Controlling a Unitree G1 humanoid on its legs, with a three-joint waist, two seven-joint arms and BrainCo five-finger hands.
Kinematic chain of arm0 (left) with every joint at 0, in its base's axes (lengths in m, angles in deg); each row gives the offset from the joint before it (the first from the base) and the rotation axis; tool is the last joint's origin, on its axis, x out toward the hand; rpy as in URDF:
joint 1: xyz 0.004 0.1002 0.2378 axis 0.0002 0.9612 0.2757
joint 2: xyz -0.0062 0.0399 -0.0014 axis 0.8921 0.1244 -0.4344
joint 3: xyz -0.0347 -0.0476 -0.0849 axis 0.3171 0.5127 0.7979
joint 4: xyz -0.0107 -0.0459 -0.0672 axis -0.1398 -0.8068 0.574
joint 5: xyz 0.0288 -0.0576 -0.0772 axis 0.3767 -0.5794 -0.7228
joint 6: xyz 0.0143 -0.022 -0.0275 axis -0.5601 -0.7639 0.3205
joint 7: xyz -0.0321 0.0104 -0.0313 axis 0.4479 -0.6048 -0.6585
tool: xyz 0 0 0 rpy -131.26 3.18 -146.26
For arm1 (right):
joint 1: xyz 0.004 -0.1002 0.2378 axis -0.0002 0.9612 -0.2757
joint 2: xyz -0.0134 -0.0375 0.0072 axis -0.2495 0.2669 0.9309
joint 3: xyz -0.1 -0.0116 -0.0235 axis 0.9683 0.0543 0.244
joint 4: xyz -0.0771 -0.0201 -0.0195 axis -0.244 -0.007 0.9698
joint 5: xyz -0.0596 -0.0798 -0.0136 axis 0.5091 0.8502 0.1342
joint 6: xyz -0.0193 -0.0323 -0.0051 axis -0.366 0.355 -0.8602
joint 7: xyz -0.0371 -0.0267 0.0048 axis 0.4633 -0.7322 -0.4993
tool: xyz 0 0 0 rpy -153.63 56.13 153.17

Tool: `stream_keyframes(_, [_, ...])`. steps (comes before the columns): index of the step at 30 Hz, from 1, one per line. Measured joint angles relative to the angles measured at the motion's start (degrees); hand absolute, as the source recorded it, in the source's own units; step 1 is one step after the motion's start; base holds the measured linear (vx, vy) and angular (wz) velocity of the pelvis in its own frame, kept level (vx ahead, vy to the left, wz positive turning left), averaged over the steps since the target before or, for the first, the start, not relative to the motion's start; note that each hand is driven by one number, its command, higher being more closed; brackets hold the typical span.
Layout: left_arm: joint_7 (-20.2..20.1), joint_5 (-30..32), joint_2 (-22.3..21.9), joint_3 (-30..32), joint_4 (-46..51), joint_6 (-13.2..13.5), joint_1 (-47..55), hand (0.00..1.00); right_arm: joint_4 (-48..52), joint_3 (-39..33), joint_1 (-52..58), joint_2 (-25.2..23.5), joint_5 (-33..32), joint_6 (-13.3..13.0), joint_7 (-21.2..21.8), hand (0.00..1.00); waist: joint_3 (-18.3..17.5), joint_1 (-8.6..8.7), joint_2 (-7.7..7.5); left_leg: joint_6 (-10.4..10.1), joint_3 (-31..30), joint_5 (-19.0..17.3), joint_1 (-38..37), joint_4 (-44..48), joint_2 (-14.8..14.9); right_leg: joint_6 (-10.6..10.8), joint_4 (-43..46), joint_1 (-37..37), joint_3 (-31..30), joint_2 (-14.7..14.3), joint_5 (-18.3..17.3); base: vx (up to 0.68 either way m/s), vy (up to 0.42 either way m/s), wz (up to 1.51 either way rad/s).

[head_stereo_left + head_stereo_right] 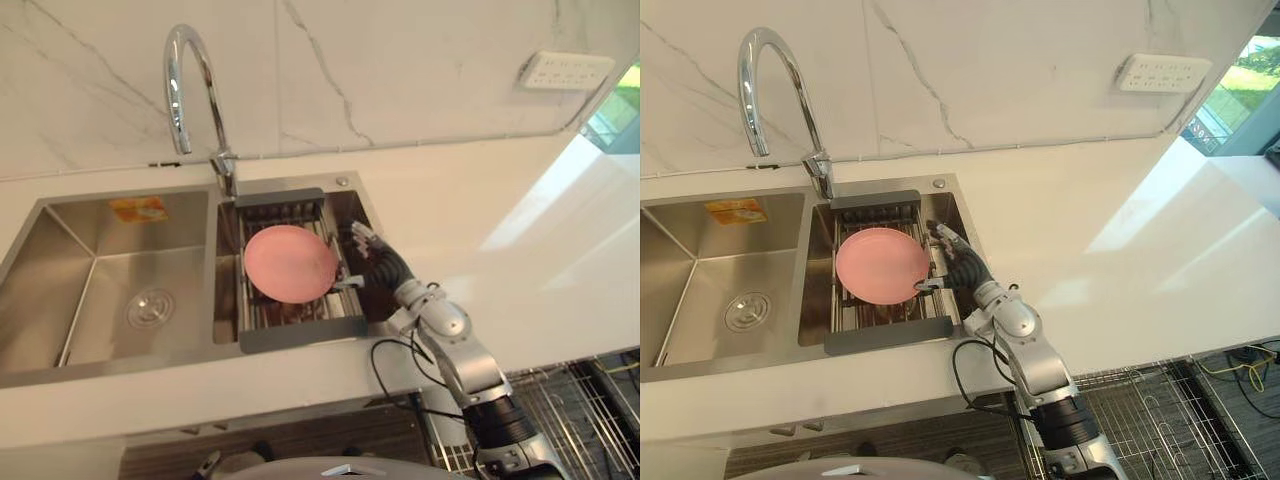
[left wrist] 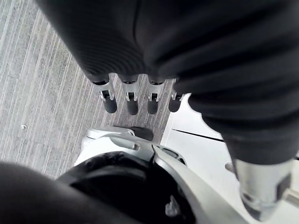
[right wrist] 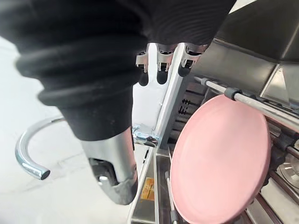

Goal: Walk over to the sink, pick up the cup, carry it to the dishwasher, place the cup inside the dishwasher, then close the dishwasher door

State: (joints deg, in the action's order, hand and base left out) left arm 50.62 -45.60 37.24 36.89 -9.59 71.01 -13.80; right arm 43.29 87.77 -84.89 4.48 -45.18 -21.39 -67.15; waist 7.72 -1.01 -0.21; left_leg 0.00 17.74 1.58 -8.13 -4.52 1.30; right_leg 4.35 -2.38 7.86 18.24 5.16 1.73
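Reach for cup: R hand [image 1: 372, 252] beside pink plate [image 1: 290, 263] in sink rack [image 1: 300, 337]; fingers [image 3: 161, 76] straight, empty. Cup loc.: cannot tell, poss. behind plate. Skirt plate rim; curl on cup only. L hand [image 2: 132, 103] slack.

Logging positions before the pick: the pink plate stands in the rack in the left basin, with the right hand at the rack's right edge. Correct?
Wrong basin: the left eye view shows the rack with the pink plate in the right basin. The right hand is at the rack's right edge.
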Motion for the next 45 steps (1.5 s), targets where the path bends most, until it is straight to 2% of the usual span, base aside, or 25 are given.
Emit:
stream_keyframes(4, [2.1, 1.0, 0.0, 0.2, -0.7, -0.4, -0.1, 0.00, 0.1, 1.9, -1.1, -0.8, 4.9, 0.8, -1.1, 0.00, -0.2, -0.54, -0.27, 0.1, -0.5, 0.3, 0.2, 0.0, 0.0, 0.0, -0.2, 0.1, 0.8, 0.0, 0.1, -0.03, 0.003, 0.07])
stream_keyframes(9, [2.3, 1.6, 0.0, 0.3, -0.7, -1.1, -0.1, 0.00, 0.1, 5.4, -2.5, -0.9, 6.3, 2.7, -0.1, 0.00, -0.2, -0.93, -0.35, 0.4, -0.8, 0.7, 0.6, -0.1, -0.2, 0.0, -0.3, 0.1, 1.4, 0.2, 0.3, 0.00, 0.008, 0.07])
stream_keyframes(11, [2.2, 2.2, 0.1, 0.3, -0.6, -1.4, -0.1, 0.00, 0.1, 7.2, -3.4, -1.0, 8.8, 3.7, 0.5, 0.00, -0.2, -1.10, -0.36, 0.5, -1.1, 0.8, 0.6, -0.2, -0.4, 0.1, -0.3, 0.1, 1.4, 0.3, 0.4, 0.00, 0.011, 0.02])
stream_keyframes(16, [2.2, 6.0, 0.1, 0.1, -0.6, -1.4, -0.4, 0.00, -0.8, 10.1, -6.4, -1.9, 13.1, 4.9, -2.2, 0.00, -0.2, -1.52, -0.46, 0.8, -1.9, 1.0, 1.0, -0.3, -0.7, 0.3, -0.4, 0.1, 1.9, 0.6, 0.6, -0.01, 0.022, 0.06])
stream_keyframes(19, [2.2, 6.0, 0.2, -0.3, -0.5, -1.9, -0.4, 0.00, -3.5, 11.7, -8.8, -3.4, 15.2, 6.4, -3.2, 0.00, -0.2, -2.01, -0.62, 0.8, -2.2, 1.0, 1.0, -0.3, -0.8, 0.3, -0.5, 0.5, 2.6, 0.6, 0.7, -0.01, 0.012, 0.09])
stream_keyframes(24, [2.1, 6.1, 0.2, -0.3, -0.6, -3.1, -0.3, 0.00, -8.7, 13.3, -11.1, -4.6, 17.3, 10.9, -3.4, 0.00, 0.0, -2.91, -0.95, 0.8, -3.7, 1.4, 1.3, -0.4, -0.9, 0.3, -0.9, 1.2, 4.2, 0.6, 0.7, -0.01, 0.009, 0.15])
stream_keyframes(28, [2.4, 6.1, 0.2, -0.3, -0.4, -2.9, -0.3, 0.00, -13.0, 14.0, -12.5, -5.8, 17.6, 12.0, -4.5, 0.00, 0.0, -3.84, -0.91, 0.7, -3.9, 1.5, 1.4, -0.4, -0.9, 0.3, -0.9, 1.2, 4.4, 0.6, 0.7, -0.01, 0.005, 0.04])
stream_keyframes(32, [2.8, 6.2, 0.1, -0.2, -0.2, -2.9, -0.3, 0.00, -16.1, 15.4, -13.9, -6.9, 19.8, 12.6, -5.7, 0.00, 0.2, -4.02, -0.90, 0.7, -4.5, 1.5, 1.5, -0.4, -1.0, 0.2, -1.0, 1.4, 4.7, 0.7, 0.7, 0.00, 0.008, 0.03])
stream_keyframes(38, [3.3, 6.2, 0.0, -0.2, 0.8, -3.0, -0.3, 0.00, -16.7, 15.7, -13.9, -8.1, 22.1, 13.5, -6.1, 0.00, 0.3, -4.83, -0.89, 0.6, -5.3, 1.5, 1.9, -0.3, -1.2, 0.3, -1.4, 1.5, 5.6, 0.7, 0.7, 0.01, 0.013, 0.08])
stream_keyframes(45, [3.3, 7.9, -0.2, -0.2, 1.7, -3.2, -0.3, 0.00, -19.2, 19.0, -15.5, -9.2, 28.9, 15.9, -5.5, 0.00, 0.7, -5.15, -0.88, 1.0, -5.3, 1.7, 1.9, -0.3, -1.4, 0.3, -1.3, 1.5, 5.6, 0.8, 0.7, 0.00, 0.000, 0.00])
